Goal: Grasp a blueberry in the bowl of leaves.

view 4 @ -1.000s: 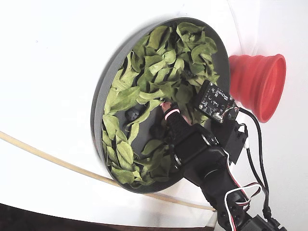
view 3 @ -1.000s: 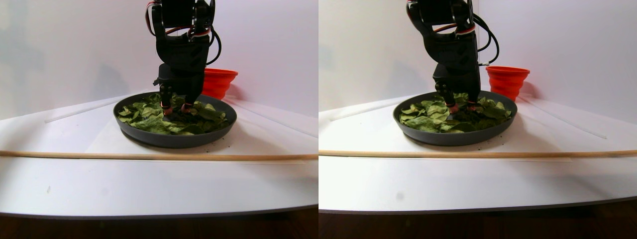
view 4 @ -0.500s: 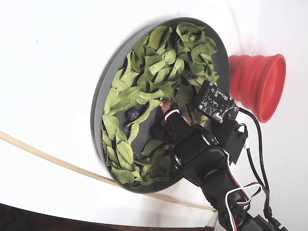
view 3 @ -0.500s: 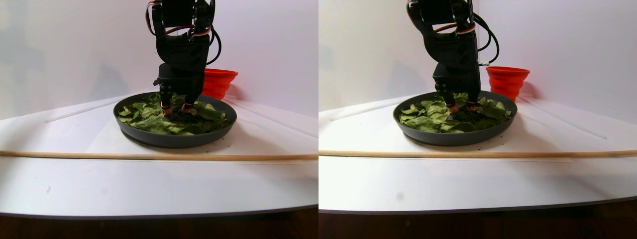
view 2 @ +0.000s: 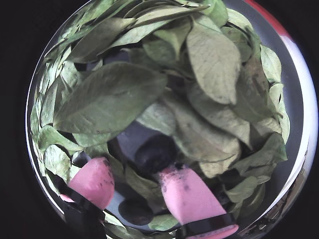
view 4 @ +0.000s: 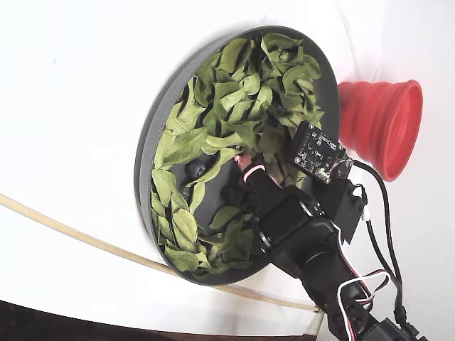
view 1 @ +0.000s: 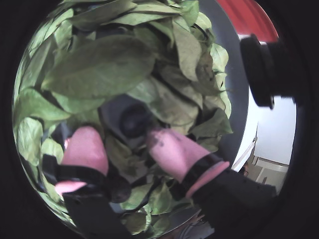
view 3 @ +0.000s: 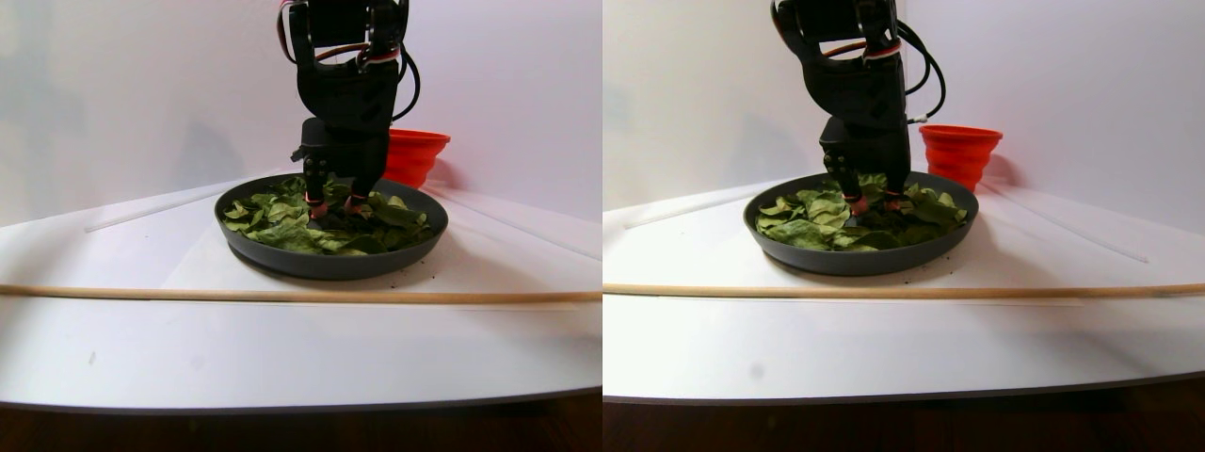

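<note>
The pincer (view 2: 142, 186) is open wide around 1 blueberry (view 2: 155, 153) down in the bowl (view 4: 146, 149) near the counter's back edge, and the leaves (view 2: 109, 97) could get pinched instead.

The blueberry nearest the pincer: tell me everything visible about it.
The blueberry is a small, round, dark, matte berry lying on a bare grey patch of the bowl, ringed by green leaves that overlap its upper edge. It sits just ahead of the open pincer, beside the tip of the pink finger on the right in both wrist views; contact cannot be confirmed. It is not clamped. A second dark berry lies lower, between the fingers.
</note>
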